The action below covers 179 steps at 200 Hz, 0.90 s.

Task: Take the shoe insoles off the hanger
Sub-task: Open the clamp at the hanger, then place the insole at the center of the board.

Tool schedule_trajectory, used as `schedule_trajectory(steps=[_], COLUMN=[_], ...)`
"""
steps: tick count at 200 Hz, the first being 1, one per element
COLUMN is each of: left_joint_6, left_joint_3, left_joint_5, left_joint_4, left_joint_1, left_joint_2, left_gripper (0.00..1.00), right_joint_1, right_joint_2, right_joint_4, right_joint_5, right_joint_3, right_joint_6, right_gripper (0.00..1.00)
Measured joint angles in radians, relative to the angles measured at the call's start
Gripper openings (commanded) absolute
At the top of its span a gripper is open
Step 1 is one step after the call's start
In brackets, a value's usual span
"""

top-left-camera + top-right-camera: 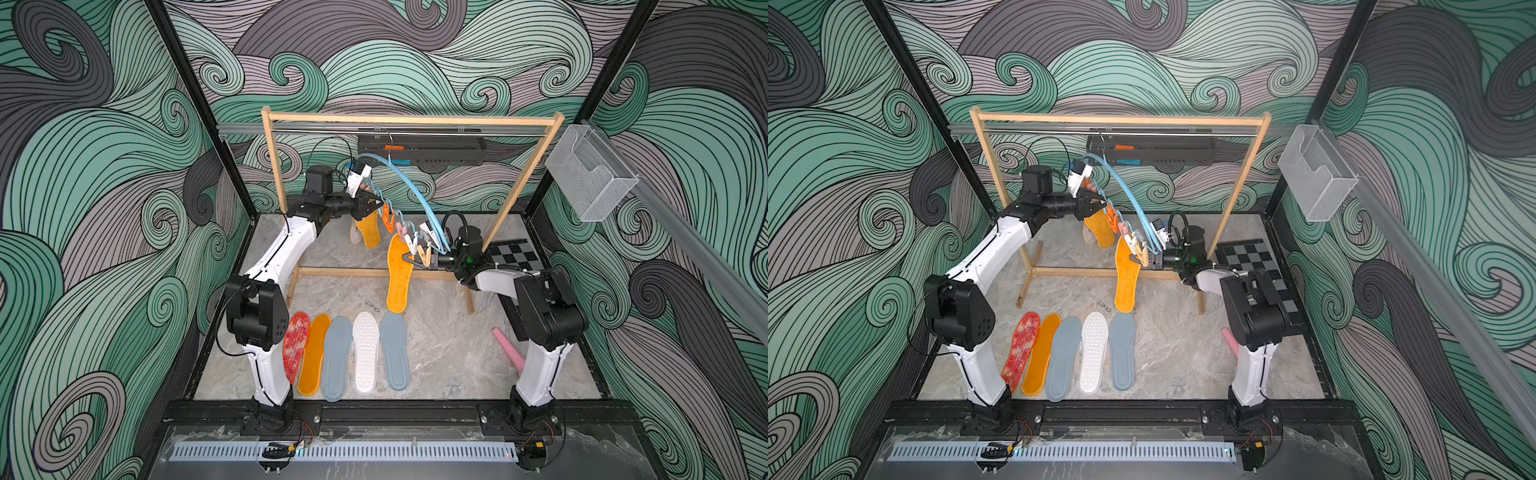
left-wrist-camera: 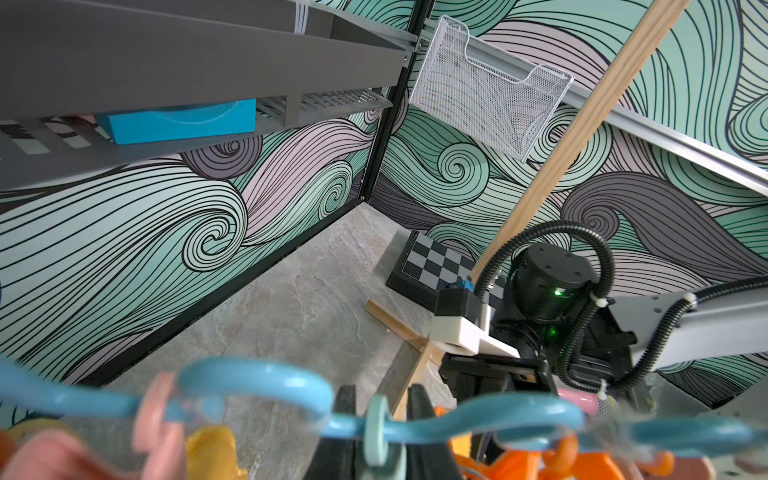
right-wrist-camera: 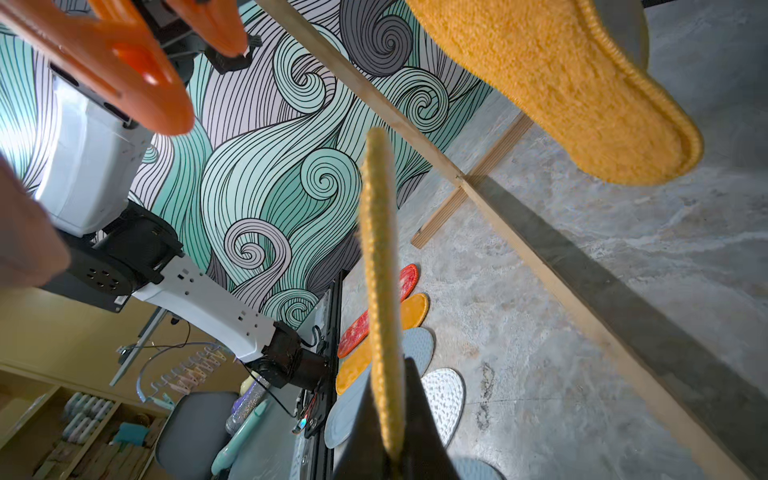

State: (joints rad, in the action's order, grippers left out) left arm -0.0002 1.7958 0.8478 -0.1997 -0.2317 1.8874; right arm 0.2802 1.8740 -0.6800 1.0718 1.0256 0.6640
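The right jaws are clamped on the long edge of an orange insole (image 3: 382,270). Only the right wrist view shows it edge-on between them. In both top views it hangs under the wooden rack (image 1: 411,120) with its long axis near upright, top end at the clips and lower end toward the bench (image 1: 449,353).

The left jaws sit closed on a pale clip (image 2: 380,436), which the left wrist view shows, blurred. That clip rides the wavy bar of the light blue hanger (image 2: 257,370). The hanger hooks on the rack's rod and is tilted, with its high end by the left jaws and its low end by the right jaws.

A second orange insole (image 1: 369,230) dangles beneath the left jaws, with a pale insole (image 1: 354,236) just behind it.

In front of the rack, five insoles (image 1: 365,351) lie side by side, their long axes running from the rack to the bench's front edge.
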Motion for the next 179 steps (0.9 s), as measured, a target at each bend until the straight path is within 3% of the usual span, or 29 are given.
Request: schedule_trajectory(steps=[51,133,179], left_joint_6=[-0.010,-0.010,-0.010], left_joint_3=[-0.011,-0.031,-0.046], left_joint_5=[-0.006,-0.010,-0.014], left_joint_4=[0.015,0.025,0.029], left_joint_1=[0.008,0.008,0.009], left_joint_2=[-0.006,-0.019,-0.029], left_gripper=[0.00,0.00,0.00], right_joint_1=[0.001,0.002,0.032], right_joint_2=[-0.200,-0.645,-0.666], right_joint_4=[0.233,0.729,0.921], right_joint_5=[-0.126,-0.346,-0.423], right_joint_3=[-0.187,-0.364,-0.418], right_joint_6=[-0.069,-0.201,-0.225], right_gripper=[0.00,0.00,0.00])
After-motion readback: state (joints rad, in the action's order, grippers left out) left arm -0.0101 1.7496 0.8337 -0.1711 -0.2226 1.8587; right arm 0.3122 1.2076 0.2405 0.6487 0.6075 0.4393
